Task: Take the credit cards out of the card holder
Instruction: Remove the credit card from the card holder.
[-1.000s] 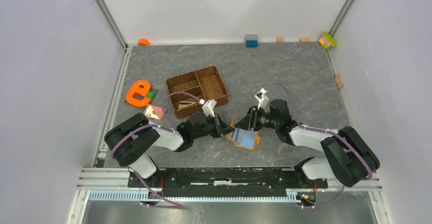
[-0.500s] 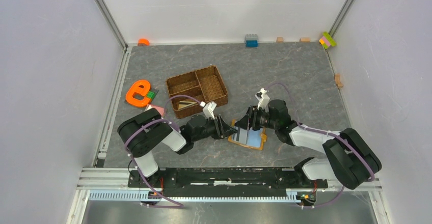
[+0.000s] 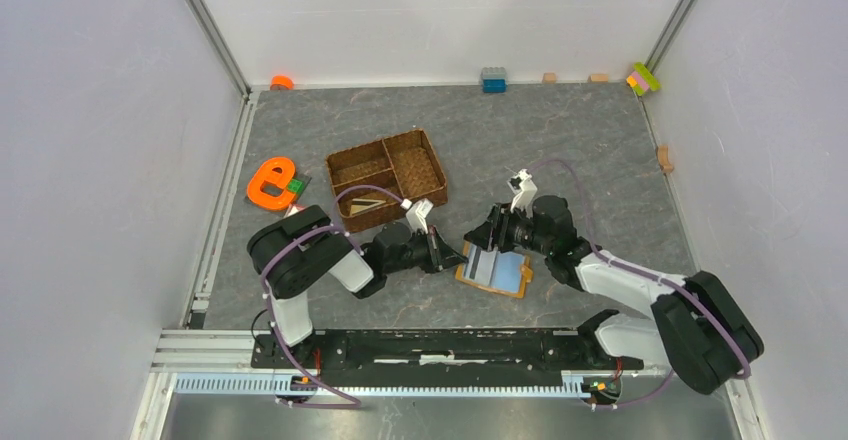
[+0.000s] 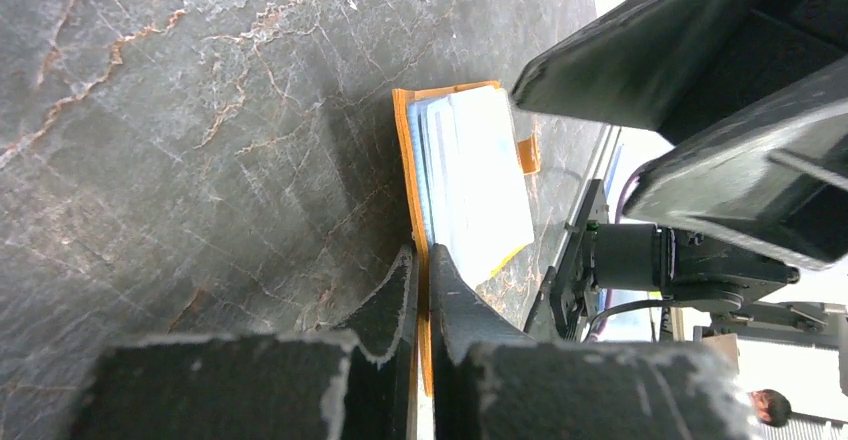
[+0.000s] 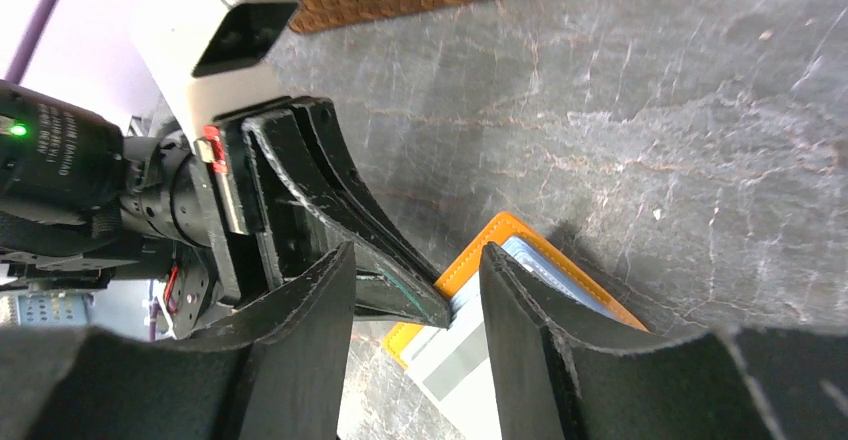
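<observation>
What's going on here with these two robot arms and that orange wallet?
Both arms meet at the open card holder lying on the table. The left gripper is shut, apparently pinching the holder's edge to steady it. The right gripper hovers open just above it. The credit cards are not yet out of their slots.
</observation>
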